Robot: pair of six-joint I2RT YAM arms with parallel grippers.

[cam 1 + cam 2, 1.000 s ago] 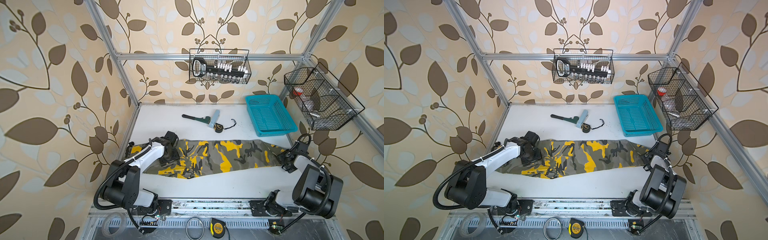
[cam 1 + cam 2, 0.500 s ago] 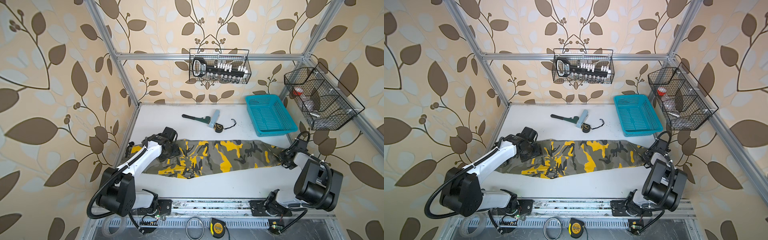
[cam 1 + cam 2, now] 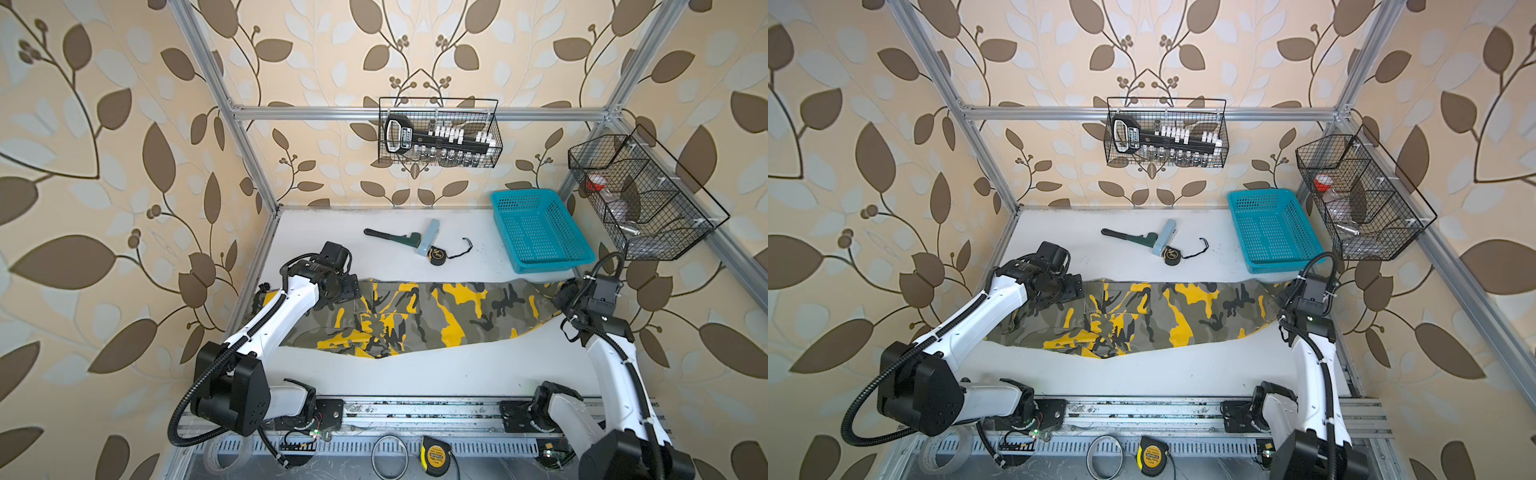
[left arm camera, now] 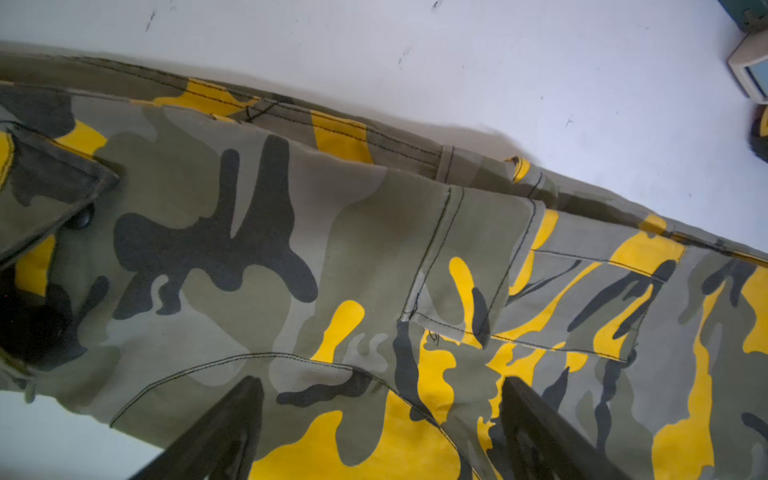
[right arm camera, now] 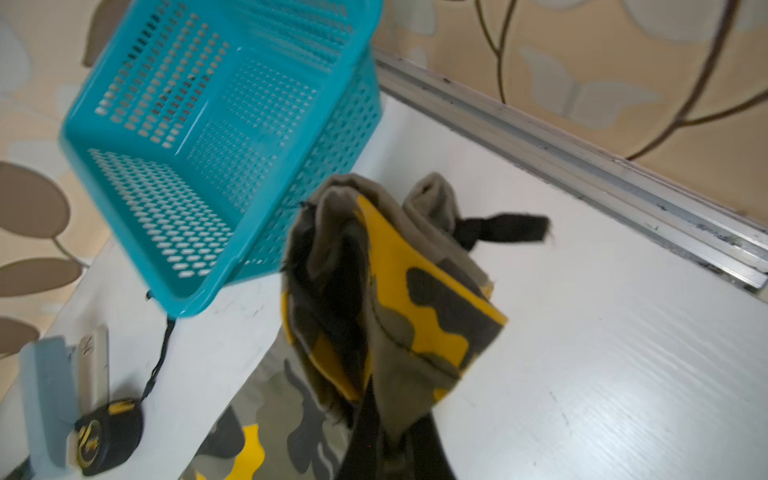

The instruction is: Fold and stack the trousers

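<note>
Lying stretched across the middle of both top views, the trousers are spread lengthwise on the white counter, waist end at the left and leg ends at the right, just in front of the turquoise basket. Such a flat, drawn-out lay is judged to suit a fold in which one end is carried over onto the other. The leg hems are bunched and pinched in the right hand, whose jaws are closed tight on the cloth. In the right wrist view the hems are seen raised off the counter, a black strap sticking out beside them. The right arm is reached forward along the right edge of the top views, wrist bent down over the hem end. The left hand is held over the waistband and pocket with its jaws spread wide and nothing between them; whether the fingertips touch the cloth cannot be told. The left arm is stretched diagonally up from the lower left of the top views, forearm low over the waist end
</note>
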